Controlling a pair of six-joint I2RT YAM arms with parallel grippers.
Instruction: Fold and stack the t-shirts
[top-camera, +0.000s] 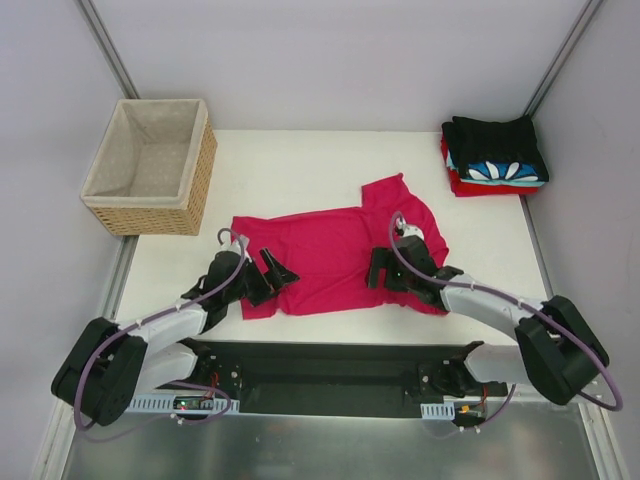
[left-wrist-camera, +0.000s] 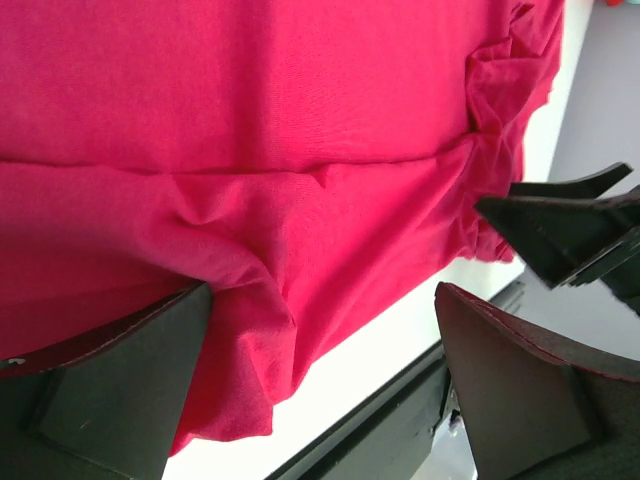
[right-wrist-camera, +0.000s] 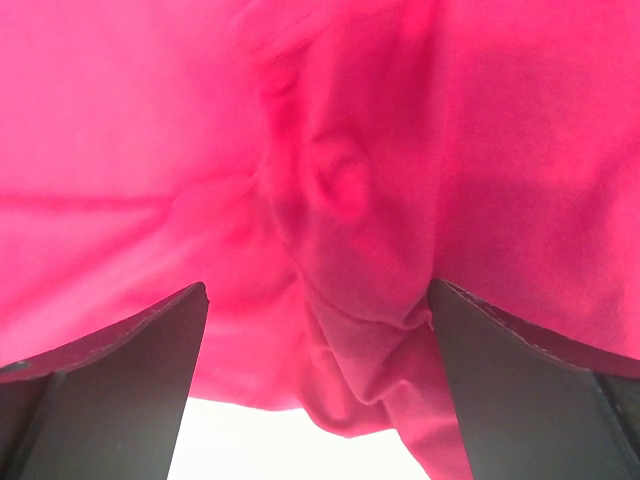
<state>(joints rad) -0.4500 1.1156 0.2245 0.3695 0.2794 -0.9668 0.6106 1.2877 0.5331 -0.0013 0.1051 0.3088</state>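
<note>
Crimson-pink short-sleeved cotton t-shirt (top-camera: 330, 250): spread out, mostly flat, in the middle of the white table (top-camera: 300, 160); body runs left to right, one sleeve points to the far right, and the near hem is rumpled.
Left gripper (top-camera: 268, 277): jaws spread wide and holding nothing, set low at the shirt's near-left corner.
Left wrist view: one black finger (left-wrist-camera: 110, 390) sits against a bunched fold of the shirt (left-wrist-camera: 250, 100); the other finger is over bare table beyond the hem (the right gripper's fingers show at the right edge of this view).
Right gripper (top-camera: 388, 270): jaws also fully parted with nothing clamped, over the shirt's near-right part below the sleeve.
Right wrist view: both fingers straddle a puckered ridge of pink cloth (right-wrist-camera: 400, 100), with the hem edge just below them.
Stack of folded t-shirts (top-camera: 495, 155): at the table's far-right corner, well apart from the pink shirt; black on top, a blue-white patterned one under it, red at the bottom.
Woven wicker basket with beige lining (top-camera: 195, 185): at the far-left corner, upright.
</note>
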